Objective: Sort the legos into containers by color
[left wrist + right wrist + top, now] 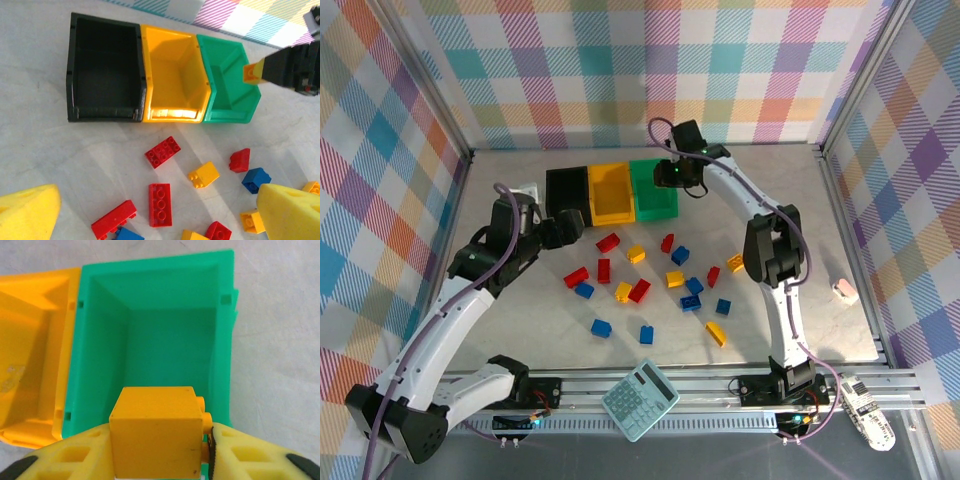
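Three bins stand in a row at the back: black [566, 190] [105, 75], yellow [610, 192] [172, 75] [30, 340] and green [653, 190] [227, 85] [170, 330]. All three look empty. My right gripper [672, 176] [157, 450] is letting go of a yellow brick [155, 435] [250, 72] above the near end of the green bin. Red, blue and yellow legos [640, 285] lie scattered on the table in front of the bins. My left gripper [570, 228] [159, 200] hangs open by the near end of the black bin, apart from it.
A teal calculator [640, 400] lies on the rail at the near edge. A small pink object [844, 291] sits at the table's right side, and a white part of my left arm shows left of the black bin. Plaid walls close in the back and both sides.
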{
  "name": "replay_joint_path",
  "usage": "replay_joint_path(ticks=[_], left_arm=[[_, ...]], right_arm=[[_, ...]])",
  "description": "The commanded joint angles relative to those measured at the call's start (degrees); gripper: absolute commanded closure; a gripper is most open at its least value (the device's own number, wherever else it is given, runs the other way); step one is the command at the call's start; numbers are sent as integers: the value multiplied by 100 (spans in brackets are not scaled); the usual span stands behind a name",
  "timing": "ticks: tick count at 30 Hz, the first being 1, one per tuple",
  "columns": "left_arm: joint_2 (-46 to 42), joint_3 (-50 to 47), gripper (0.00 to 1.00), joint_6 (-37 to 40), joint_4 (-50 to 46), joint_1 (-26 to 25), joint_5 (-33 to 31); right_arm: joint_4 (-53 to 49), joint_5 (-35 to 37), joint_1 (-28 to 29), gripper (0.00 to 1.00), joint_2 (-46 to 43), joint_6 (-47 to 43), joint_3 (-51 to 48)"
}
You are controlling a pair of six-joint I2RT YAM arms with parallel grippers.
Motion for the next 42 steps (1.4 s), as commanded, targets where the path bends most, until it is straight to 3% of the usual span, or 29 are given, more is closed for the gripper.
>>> replay_joint_path(ticks=[1,6,12,20,25,31,42], left_arm=[[34,244,0,-218,-355,-35,-146],[146,361,0,-227,-584,-35,-187],[263,424,0,-293,-864,-35,-295],[258,134,0,-670,-1143,-43,-536],[253,-281,1,-1239,-1181,-77,-479],[360,-957,4,-2256,-1149,-341,-638],[1298,-1045,1,-2858,-816,-456,-733]], right_arm=[[-207,-146,35,48,190,-155,541],[-210,-89,33,35,87,-193,606],[-354,8,50,30,-566,-332,264],[159,175,270,30,-2412,-822,-1710],[158,-3,289,36,-3204,-899,-2628],[384,-93,289,38,-3858,-616,-3585],[499,-663,298,37,-4325,-406,-4479]])
